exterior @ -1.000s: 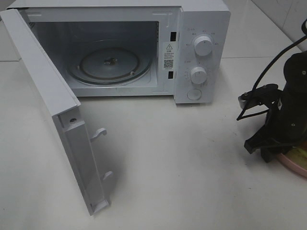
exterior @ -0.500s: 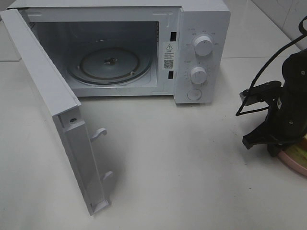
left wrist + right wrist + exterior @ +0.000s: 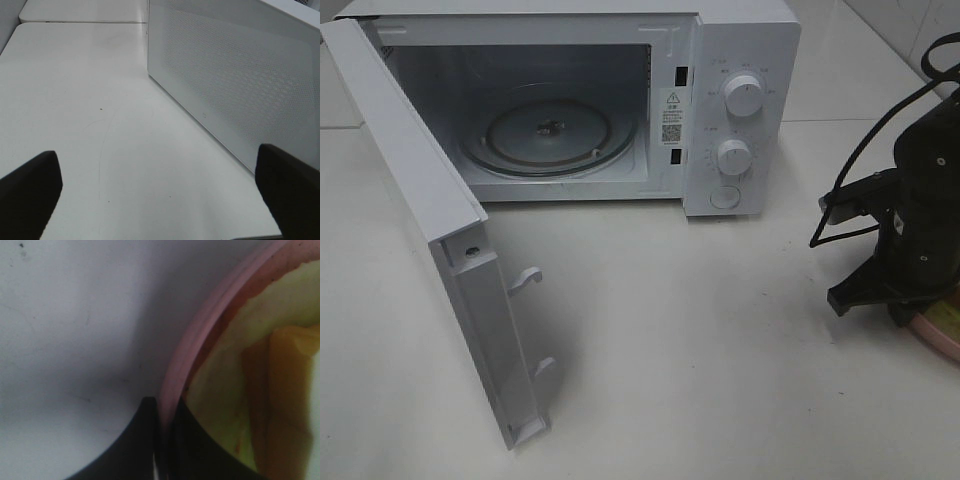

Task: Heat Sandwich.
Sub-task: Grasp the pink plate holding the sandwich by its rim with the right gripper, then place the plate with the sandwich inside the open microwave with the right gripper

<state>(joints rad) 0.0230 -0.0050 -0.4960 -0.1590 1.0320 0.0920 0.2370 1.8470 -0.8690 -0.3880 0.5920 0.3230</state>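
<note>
The sandwich (image 3: pixel 280 390), pale bread with a golden crust edge, lies on a round pink plate (image 3: pixel 200 335). In the high view the plate (image 3: pixel 942 332) shows at the far right edge of the table, mostly behind my right arm, and the sandwich is hidden. My right gripper (image 3: pixel 900 312) is down at the plate's near rim. In the right wrist view its two dark fingers (image 3: pixel 140 445) are pinched on the rim, one outside and one inside. My left gripper (image 3: pixel 160 200) is open and empty above the table, out of the high view.
A white microwave (image 3: pixel 740 60) stands at the back with a bare glass turntable (image 3: pixel 548 135) inside. Its door (image 3: pixel 410 180) swings wide open to the front left, and the door's perforated outer face (image 3: pixel 235 85) is close to my left gripper. Black cables (image 3: pixel 865 170) hang by my right arm.
My right arm has shifted slightly left at the plate, covering more of it. The microwave and door have not moved.
</note>
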